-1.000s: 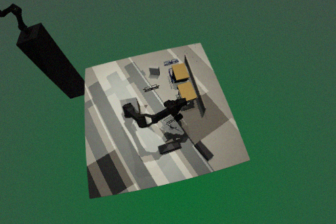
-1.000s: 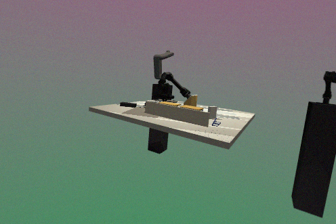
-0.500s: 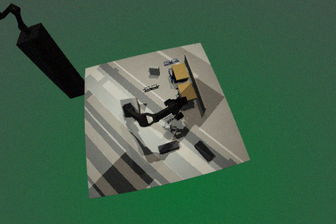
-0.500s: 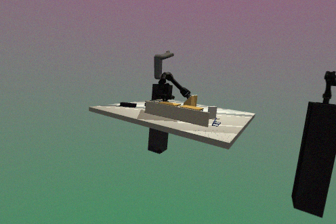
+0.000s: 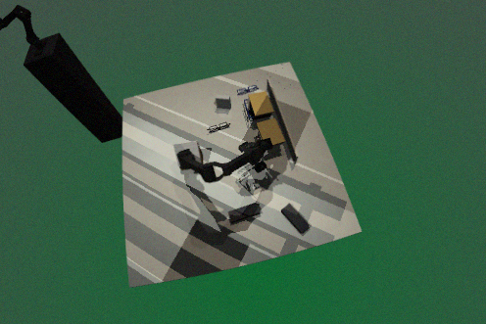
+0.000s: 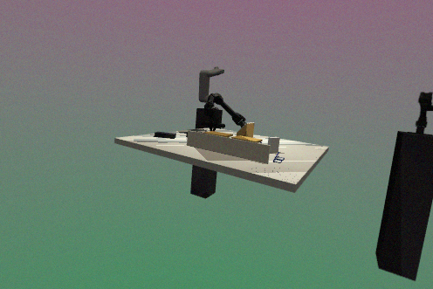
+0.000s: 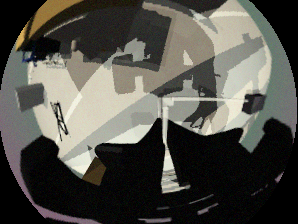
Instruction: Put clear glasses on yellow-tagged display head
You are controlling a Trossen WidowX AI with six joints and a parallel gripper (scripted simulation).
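Observation:
My gripper (image 5: 268, 143) (image 6: 244, 124) (image 7: 161, 120) is shut on the clear glasses, whose thin pale frame (image 7: 205, 99) runs to the right from the fingertips in the wrist view. The glasses are too faint to make out in the top and exterior views. The gripper is at the near edge of one tan block-like display head (image 5: 270, 129), above table height. A second tan head (image 5: 260, 102) stands beside it, with dark blue glasses at its side. A tan surface (image 7: 45, 15) fills the wrist view's upper left. I cannot make out the yellow tag or whether the glasses touch a head.
A long low wall (image 5: 281, 121) (image 6: 227, 147) runs behind the heads. Black glasses (image 5: 218, 127) (image 7: 60, 121), blue glasses (image 5: 247, 90) (image 6: 278, 157) and a grey block (image 5: 222, 103) (image 6: 273, 144) (image 7: 30, 97) are on the table. Two dark blocks (image 5: 245, 212) (image 5: 295, 218) lie on the other side.

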